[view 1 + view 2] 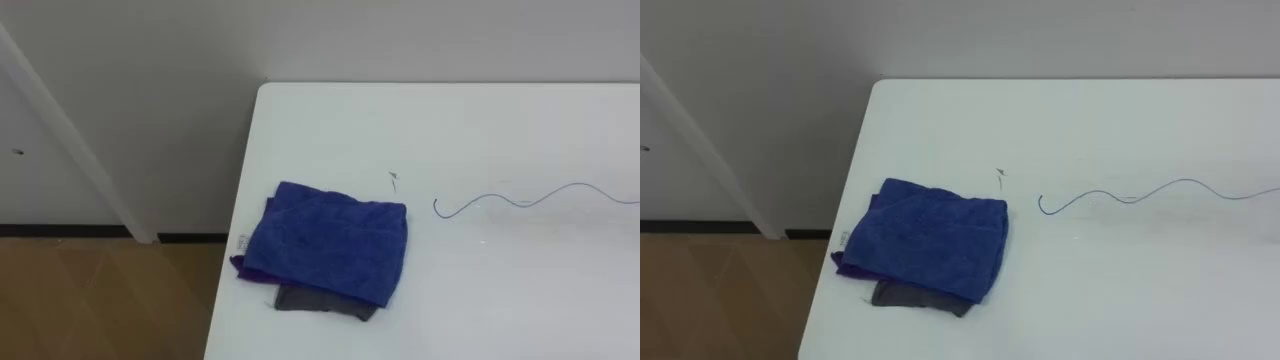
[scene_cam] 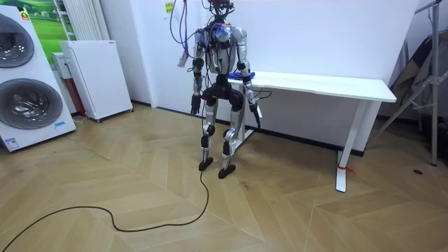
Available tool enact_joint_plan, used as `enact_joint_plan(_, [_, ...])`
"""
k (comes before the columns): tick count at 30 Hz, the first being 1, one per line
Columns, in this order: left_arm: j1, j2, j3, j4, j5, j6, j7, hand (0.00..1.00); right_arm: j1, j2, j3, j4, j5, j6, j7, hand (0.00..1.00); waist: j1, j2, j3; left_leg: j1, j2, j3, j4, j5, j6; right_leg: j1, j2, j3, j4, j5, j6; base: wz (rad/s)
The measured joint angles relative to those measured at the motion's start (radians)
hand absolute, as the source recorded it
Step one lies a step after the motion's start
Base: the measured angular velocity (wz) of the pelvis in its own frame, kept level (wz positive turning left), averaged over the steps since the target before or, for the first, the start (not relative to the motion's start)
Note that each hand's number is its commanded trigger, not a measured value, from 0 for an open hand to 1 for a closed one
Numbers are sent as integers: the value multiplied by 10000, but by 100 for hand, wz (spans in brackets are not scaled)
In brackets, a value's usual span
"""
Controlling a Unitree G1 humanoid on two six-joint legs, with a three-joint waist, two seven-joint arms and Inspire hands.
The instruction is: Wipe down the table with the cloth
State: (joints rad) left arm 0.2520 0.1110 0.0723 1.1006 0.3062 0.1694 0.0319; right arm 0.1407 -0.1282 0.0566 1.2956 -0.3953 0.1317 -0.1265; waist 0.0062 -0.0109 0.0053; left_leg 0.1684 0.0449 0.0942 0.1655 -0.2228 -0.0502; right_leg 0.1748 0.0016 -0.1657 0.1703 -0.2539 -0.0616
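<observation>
Cloth (image 1: 325, 240), folded, lies on table (image 1: 500, 290) near its left edge.

i read this as a home-style utility room: stacked washing machines (image 2: 24, 84), a small white appliance (image 2: 98, 78), herringbone wood floor (image 2: 294, 210), white bench (image 2: 329, 85).

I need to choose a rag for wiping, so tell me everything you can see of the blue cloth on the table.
The blue terry-like cloth is folded into a rough, rumpled square and lies flat near the left edge of the white table. It rests on a grey cloth that pokes out at its near edge; a purple layer shows at its left. Nothing holds it; the thin wavy blue line to its right lies apart.
</observation>
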Motion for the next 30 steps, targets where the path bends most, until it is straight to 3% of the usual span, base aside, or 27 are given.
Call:
enact_joint_plan(16, [-116,5,-174,-6,-8,-75,-1,0,-25,-2,8,-59,627,-85,132,0,-4,11,3,0,0,-36,-6,0,0,15,-6,-39,15,1,0,0])
enact_joint_plan(20, [-37,7,-152,6,-320,-76,-1,0,4,-2,-37,252,1816,-75,-117,0,-10,4,6,9,-4,-28,-3,-1,1,18,-10,-39,9,1,1,0])
enact_joint_plan(25, [-45,15,560,-9,-321,5,-44,0,250,-17,-1557,527,3885,-66,-483,0,-147,-8,8,-9,-9,-129,-4,0,1,35,-10,-73,-12,0,2,2])
enact_joint_plan(28, [197,108,899,-173,-398,74,-47,0,345,-58,-2874,662,5571,-36,-743,0,-605,-59,30,11,-13,-114,-13,-1,0,125,-2,-61,-19,-2,4,9])
enact_joint_plan(30, [328,121,1482,-441,-394,75,-49,0,516,-148,-4118,643,7404,16,-857,0,-823,-126,50,110,-21,-88,-13,-1,1,169,5,25,-38,-16,16,-4])
